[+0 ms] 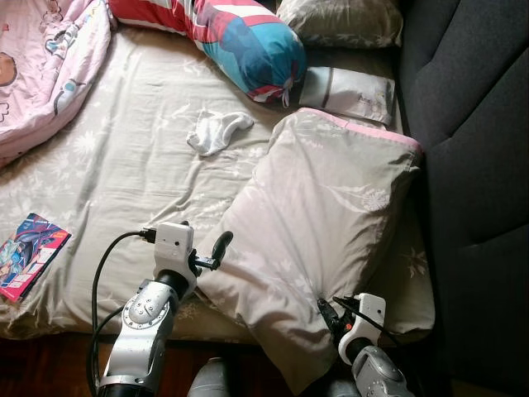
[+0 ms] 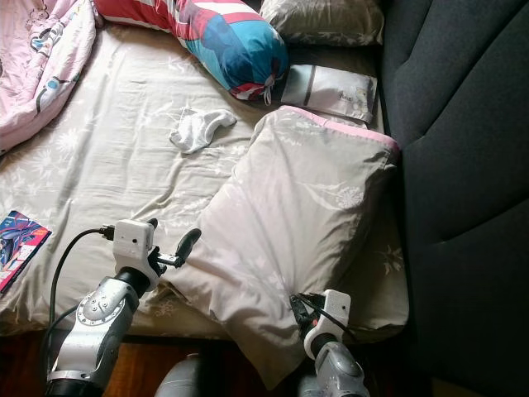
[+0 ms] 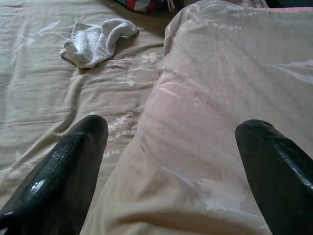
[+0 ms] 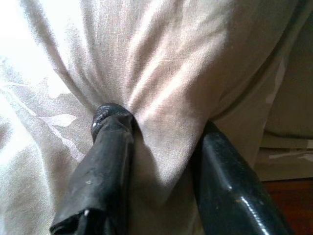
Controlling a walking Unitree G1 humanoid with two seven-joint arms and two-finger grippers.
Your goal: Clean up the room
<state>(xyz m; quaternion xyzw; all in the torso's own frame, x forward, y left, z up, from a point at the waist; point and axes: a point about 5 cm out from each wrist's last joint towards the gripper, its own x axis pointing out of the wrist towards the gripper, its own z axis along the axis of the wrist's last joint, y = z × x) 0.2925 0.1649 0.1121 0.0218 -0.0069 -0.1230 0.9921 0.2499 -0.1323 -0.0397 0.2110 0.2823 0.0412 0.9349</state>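
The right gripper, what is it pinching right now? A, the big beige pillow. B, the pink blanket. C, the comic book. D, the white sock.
A: in the right wrist view the right gripper has a fold of the beige pillow bunched between its fingers, while the white sock lies loose farther up the bed.

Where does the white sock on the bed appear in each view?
Left eye view: white sock upper centre, on the sheet left of the pillow.
Right eye view: upper left of centre.
Left wrist view: far corner.
Right wrist view: not in it.
Shared landmark: the pillow.
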